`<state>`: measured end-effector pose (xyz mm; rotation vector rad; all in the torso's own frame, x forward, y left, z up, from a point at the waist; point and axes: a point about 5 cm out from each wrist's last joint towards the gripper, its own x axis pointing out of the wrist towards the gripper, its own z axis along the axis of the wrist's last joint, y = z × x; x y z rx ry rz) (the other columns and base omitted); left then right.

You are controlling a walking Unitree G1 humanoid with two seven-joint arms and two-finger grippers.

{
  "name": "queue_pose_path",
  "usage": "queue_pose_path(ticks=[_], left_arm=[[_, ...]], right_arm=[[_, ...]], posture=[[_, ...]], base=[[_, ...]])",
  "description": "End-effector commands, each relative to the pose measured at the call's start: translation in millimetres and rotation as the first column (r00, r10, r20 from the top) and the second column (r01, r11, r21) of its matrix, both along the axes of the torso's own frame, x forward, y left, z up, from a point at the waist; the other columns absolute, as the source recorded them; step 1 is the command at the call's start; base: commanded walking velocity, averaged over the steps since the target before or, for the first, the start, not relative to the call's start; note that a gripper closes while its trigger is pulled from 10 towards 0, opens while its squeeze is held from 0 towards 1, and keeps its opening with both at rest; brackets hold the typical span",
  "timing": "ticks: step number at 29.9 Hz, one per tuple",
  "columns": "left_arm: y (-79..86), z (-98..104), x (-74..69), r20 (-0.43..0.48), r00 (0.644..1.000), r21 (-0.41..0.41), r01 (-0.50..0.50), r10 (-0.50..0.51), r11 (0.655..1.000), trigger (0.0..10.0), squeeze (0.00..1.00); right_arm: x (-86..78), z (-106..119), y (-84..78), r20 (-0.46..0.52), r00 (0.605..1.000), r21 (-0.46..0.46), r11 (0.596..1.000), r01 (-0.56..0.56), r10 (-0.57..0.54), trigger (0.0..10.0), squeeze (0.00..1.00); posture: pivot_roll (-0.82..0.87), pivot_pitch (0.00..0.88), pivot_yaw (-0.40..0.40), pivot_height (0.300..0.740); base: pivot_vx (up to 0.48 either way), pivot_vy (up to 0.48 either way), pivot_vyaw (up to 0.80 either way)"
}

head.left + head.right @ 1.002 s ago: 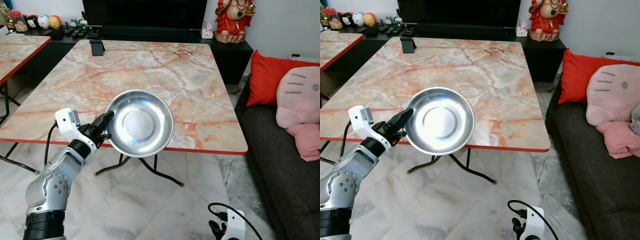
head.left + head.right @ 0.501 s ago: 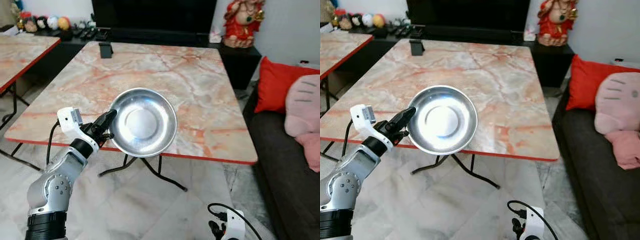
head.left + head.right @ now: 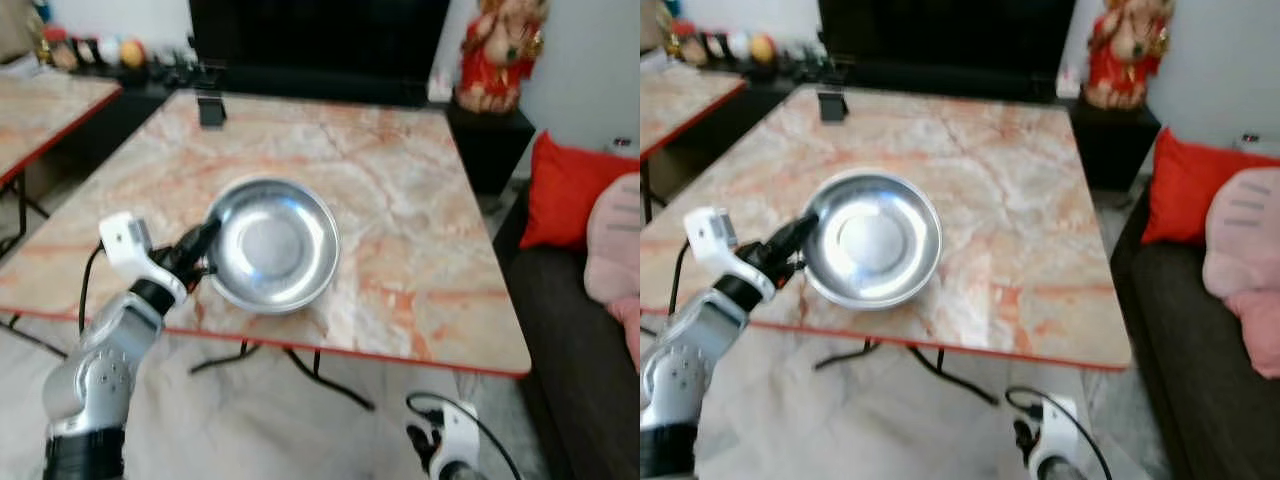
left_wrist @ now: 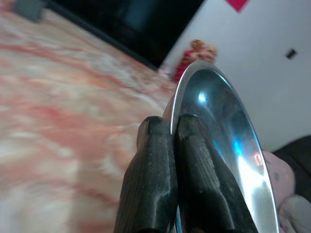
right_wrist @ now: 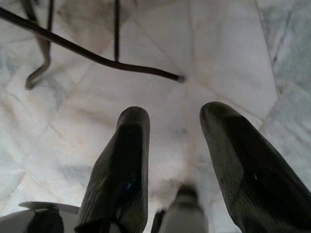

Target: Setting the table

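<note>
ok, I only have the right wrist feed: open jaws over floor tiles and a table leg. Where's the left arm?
Observer: The left gripper is raised at the near edge of the marble table, its jaws shut on the rim of a steel bowl.
Operator: Bowl down on the table yet?
Observer: Not yet. From the head views it's held in the air over the tabletop near the front edge.
Operator: Anything else on that table?
Observer: One small dark object at the far left corner.
Operator: What's off to the right?
Observer: A dark sofa with a red cushion.
</note>
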<state>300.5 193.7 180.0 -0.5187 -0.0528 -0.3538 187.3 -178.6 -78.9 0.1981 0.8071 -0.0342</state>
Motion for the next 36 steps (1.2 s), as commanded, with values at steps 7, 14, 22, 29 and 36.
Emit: queue_pose_path(ticks=[7, 14, 22, 29, 36], left_arm=[[-10.7, 1, 0.8, 0.001, 0.999, 0.015, 0.041, -0.041, 0.999, 10.0, 0.00], [-0.3, -11, 5.2, -0.074, 0.995, 0.017, -0.070, 0.071, 0.997, 10.0, 0.00], [19.0, -22, 3.2, -0.142, 0.971, -0.003, -0.195, 0.193, 0.981, 10.0, 0.00], [28.2, -29, -3.6, -0.193, 0.959, -0.044, -0.220, 0.208, 0.974, 10.0, 0.00], [23.8, -39, -4.5, -0.239, 0.953, -0.067, -0.208, 0.187, 0.976, 10.0, 0.00]], right_arm=[[-8.1, -3, -10.2, -0.026, 0.999, -0.013, 1.000, 0.023, -0.023, 10.0, 0.00], [-8.1, -3, -10.1, -0.029, 0.999, -0.013, 1.000, 0.020, -0.020, 10.0, 0.00], [-8.4, -3, -9.9, -0.036, 0.999, -0.010, 1.000, 0.014, -0.014, 10.0, 0.00], [-8.7, -4, -10.7, -0.039, 0.999, -0.011, 1.000, 0.006, -0.007, 10.0, 0.00], [-8.9, -4, -10.9, -0.039, 0.999, -0.011, 1.000, 0.002, -0.002, 10.0, 0.00]], posture=[[0.05, 0.000, -0.039, 0.740], [0.05, 0.000, -0.039, 0.740], [0.05, 0.000, -0.038, 0.740], [0.06, 0.000, -0.045, 0.740], [0.05, 0.000, -0.043, 0.740]], base=[[0.281, 0.000, 0.00], [0.039, 0.000, 0.00], [0.000, 0.000, 0.00], [0.000, 0.000, 0.00], [0.000, 0.000, 0.00]])
